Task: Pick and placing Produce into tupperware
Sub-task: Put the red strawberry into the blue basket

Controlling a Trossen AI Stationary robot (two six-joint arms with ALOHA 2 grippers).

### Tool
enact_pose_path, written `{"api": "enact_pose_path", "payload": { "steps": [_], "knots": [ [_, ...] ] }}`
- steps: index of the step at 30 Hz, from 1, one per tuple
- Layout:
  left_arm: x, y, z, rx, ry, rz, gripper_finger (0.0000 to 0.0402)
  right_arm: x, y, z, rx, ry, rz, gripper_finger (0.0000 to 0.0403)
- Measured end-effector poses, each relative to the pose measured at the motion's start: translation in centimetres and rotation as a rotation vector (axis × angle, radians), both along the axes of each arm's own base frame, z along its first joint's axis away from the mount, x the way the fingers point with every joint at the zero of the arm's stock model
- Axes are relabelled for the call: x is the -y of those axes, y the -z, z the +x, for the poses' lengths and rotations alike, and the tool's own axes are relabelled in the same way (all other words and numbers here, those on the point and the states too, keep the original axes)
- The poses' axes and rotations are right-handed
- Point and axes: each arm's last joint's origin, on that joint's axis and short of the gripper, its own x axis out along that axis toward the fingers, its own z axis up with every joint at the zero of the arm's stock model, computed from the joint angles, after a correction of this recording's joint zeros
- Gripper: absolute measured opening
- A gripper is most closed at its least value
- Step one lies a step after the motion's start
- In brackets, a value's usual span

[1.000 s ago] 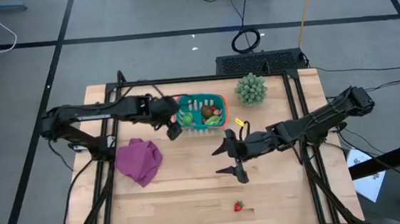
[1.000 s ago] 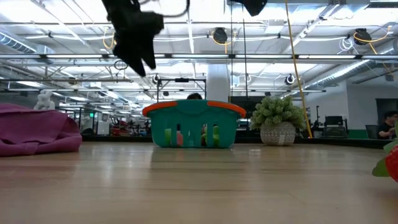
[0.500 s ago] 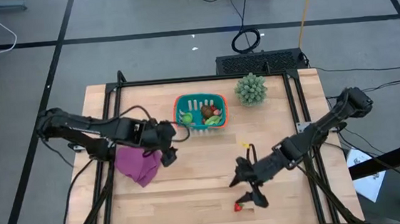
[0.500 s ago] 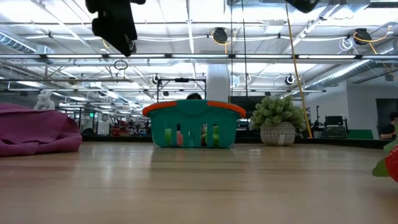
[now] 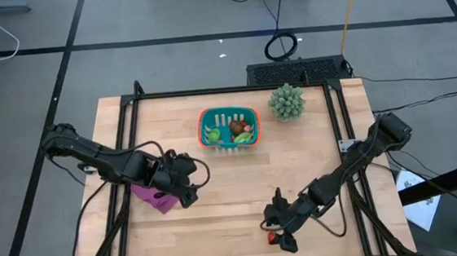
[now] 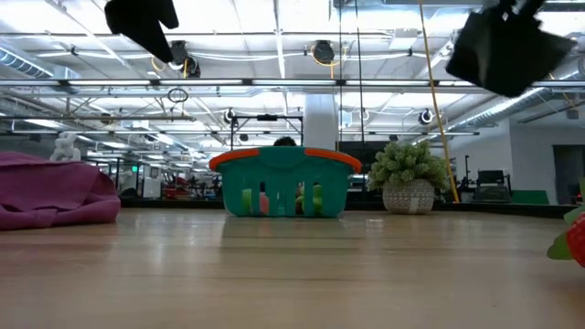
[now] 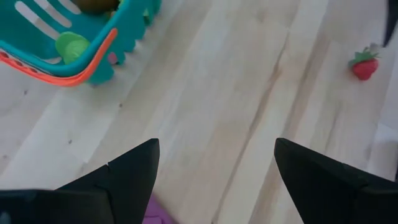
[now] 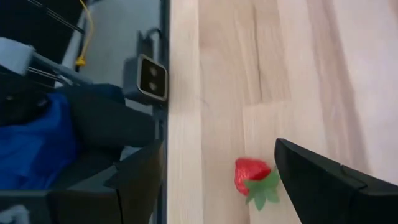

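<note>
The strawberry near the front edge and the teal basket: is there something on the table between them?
No. In the high view only bare wood lies between the strawberry and the basket; the open right gripper hangs over the strawberry's end.

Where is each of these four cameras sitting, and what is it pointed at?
High: overhead, straight down; both arms, basket, strawberry.
Low: table height, facing the room; basket, grippers overhead.
Left wrist: past open left gripper toward basket, strawberry.
Right wrist: open right gripper over strawberry.
All share the strawberry.

Teal orange-rimmed tupperware (image 5: 249,113) holding green, brown, red produce (image 5: 237,128) — one red strawberry (image 5: 272,237) loose near table's front edge.
</note>
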Motion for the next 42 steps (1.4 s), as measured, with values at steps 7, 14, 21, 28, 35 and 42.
{"api": "enact_pose_path", "payload": {
  "steps": [7,14,21,28,35,42],
  "knots": [
    [0.9,0.0,-0.4,0.016,-0.001,0.009,0.0324,-1.3,2.1,-0.3,-0.082,0.02,0.005,0.0295],
    [1.0,-0.1,-0.4,0.027,-0.017,0.016,0.0324,-1.9,3.5,-0.3,-0.134,0.041,0.001,0.0295],
    [1.0,-0.1,-0.4,0.029,-0.021,0.014,0.0324,-1.9,3.9,-0.3,-0.141,0.04,-0.01,0.0295],
    [1.0,-0.1,-0.4,0.029,-0.022,0.013,0.0324,-1.6,4.2,-0.5,-0.178,0.061,-0.03,0.0295],
    [1.0,-0.1,-0.4,0.029,-0.019,0.015,0.0324,-1.4,4.4,-0.7,-0.202,0.099,-0.05,0.0295],
    [1.0,-0.1,-0.4,0.029,-0.018,0.015,0.0324,-1.4,4.4,-0.6,-0.192,0.116,-0.061,0.0295]
  ]
}}
